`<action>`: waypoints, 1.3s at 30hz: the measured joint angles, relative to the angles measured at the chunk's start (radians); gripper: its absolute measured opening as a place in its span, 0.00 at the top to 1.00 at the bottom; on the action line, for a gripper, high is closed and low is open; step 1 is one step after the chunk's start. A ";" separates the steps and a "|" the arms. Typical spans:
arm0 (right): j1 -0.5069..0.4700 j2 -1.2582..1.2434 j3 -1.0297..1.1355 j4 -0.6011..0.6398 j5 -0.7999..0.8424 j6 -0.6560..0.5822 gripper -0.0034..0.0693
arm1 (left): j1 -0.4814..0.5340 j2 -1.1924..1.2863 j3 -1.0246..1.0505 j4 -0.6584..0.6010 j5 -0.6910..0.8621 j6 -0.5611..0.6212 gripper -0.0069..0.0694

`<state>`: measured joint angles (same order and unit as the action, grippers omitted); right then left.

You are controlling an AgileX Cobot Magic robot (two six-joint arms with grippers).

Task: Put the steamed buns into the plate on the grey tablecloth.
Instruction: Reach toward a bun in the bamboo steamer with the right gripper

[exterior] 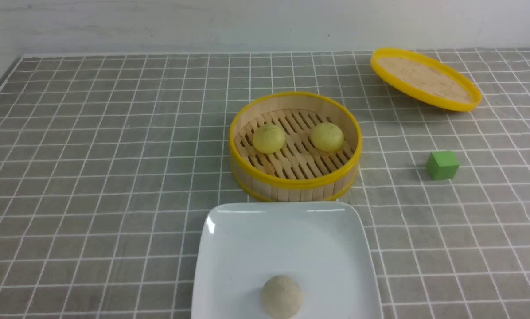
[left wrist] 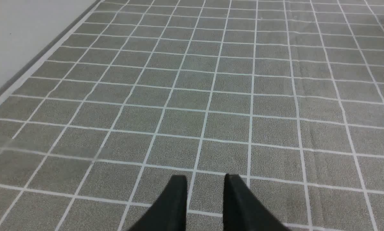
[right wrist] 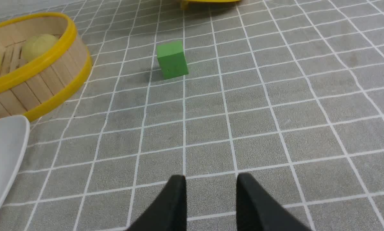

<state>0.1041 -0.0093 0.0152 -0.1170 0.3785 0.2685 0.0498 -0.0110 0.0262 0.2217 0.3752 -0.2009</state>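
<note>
Two of the three buns sat in the steamer, just beyond the plate. The left gripper and right gripper hung parted, empty. A reach could clip the steamer's rim; a hard pinch could squash a bun.

Left gripper had two matte black fingers, smooth wedges, wide at the base, tapered to blunt rounded tips, right gripper looked the same, plain black, same tapered wedge shape.
</note>
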 joint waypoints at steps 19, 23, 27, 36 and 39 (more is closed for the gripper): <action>0.000 0.000 0.000 0.000 0.000 0.000 0.62 | 0.000 0.000 0.000 0.001 0.000 0.000 0.62; 0.000 0.000 0.000 0.000 0.000 0.000 0.62 | 0.000 0.000 0.000 0.001 0.000 0.000 0.62; 0.000 0.000 0.000 0.000 0.000 0.000 0.62 | 0.000 0.000 0.000 0.001 0.000 0.000 0.61; 0.000 0.000 0.000 0.000 0.000 0.000 0.62 | 0.000 0.000 0.000 0.001 0.000 0.000 0.61; 0.000 0.000 0.000 0.000 0.000 0.000 0.62 | 0.000 0.000 0.000 0.002 0.000 0.000 0.60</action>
<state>0.1041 -0.0093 0.0152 -0.1170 0.3785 0.2685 0.0498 -0.0110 0.0262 0.2239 0.3752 -0.2009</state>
